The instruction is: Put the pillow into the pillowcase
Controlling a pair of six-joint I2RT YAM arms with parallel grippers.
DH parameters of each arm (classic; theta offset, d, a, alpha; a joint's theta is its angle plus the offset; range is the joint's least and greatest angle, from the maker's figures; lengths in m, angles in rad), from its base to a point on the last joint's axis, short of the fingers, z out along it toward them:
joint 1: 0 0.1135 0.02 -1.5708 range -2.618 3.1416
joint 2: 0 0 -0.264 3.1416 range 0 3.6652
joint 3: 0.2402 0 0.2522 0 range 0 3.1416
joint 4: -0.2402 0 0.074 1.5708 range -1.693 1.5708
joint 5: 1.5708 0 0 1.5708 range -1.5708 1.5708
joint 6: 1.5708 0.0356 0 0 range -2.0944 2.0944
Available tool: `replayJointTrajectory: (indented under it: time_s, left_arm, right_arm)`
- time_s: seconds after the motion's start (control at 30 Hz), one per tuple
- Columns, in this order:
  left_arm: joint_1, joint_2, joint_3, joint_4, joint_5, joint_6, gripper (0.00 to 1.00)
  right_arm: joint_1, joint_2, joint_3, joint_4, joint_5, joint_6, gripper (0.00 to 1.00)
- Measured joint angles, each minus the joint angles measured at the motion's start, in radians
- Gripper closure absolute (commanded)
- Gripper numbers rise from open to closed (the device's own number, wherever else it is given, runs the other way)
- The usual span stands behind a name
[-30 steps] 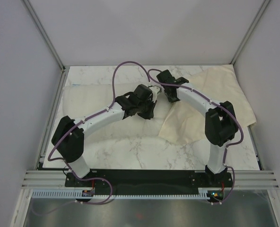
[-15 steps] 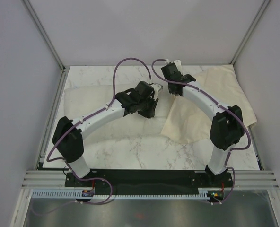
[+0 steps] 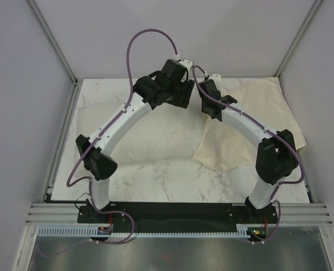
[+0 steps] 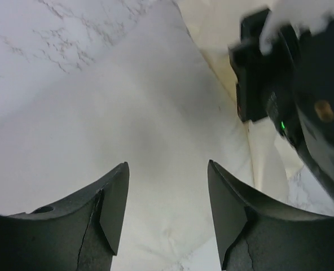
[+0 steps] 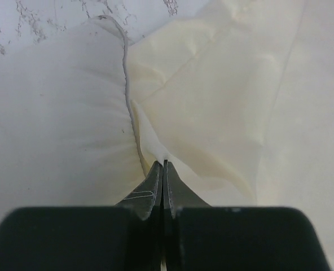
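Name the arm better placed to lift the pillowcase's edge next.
Right. The right gripper is shut on the edge of the pillowcase, beside the pillow. The left gripper hangs open and empty over the pillow.

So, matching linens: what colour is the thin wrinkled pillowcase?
The thin limp pillowcase is yellowish cream, clearest in right wrist view.

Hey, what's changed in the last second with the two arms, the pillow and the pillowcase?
The left gripper opened and swung up and away toward the far edge, off the right end of the pillow. The right gripper closed, pinching the pillowcase edge beside the pillow. Pillow and pillowcase lie about where they were.
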Motion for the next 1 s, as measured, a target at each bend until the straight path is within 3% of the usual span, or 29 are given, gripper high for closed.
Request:
replayJointTrajectory:
  time_s: [0.17, 0.27, 0.43, 0.63, 0.83, 1.0]
  left_arm:
    - [0.125, 0.275, 0.302, 0.026, 0.065, 0.0, 0.37]
    - [0.182, 0.392, 0.317, 0.057, 0.134, -0.004, 0.42]
    - [0.2, 0.423, 0.022, 0.224, 0.241, -0.037, 0.52]
    - [0.095, 0.097, -0.554, 0.66, 0.248, -0.079, 0.54]
    - [-0.043, -0.066, -0.804, 0.86, 0.174, -0.1, 0.55]
    - [-0.053, -0.066, -0.843, 0.919, 0.15, -0.106, 0.57]
  right_arm:
    - [-0.003, -0.034, -0.041, 0.038, -0.009, 0.026, 1.0]
    - [-0.005, -0.037, -0.045, 0.051, -0.01, 0.04, 1.0]
    - [-0.02, -0.037, -0.056, 0.076, -0.033, 0.063, 1.0]
    - [-0.075, -0.012, -0.084, 0.063, -0.13, 0.082, 1.0]
    - [-0.087, 0.021, -0.084, 0.011, -0.185, 0.084, 1.0]
    - [-0.097, 0.038, -0.084, 0.014, -0.204, 0.084, 1.0]
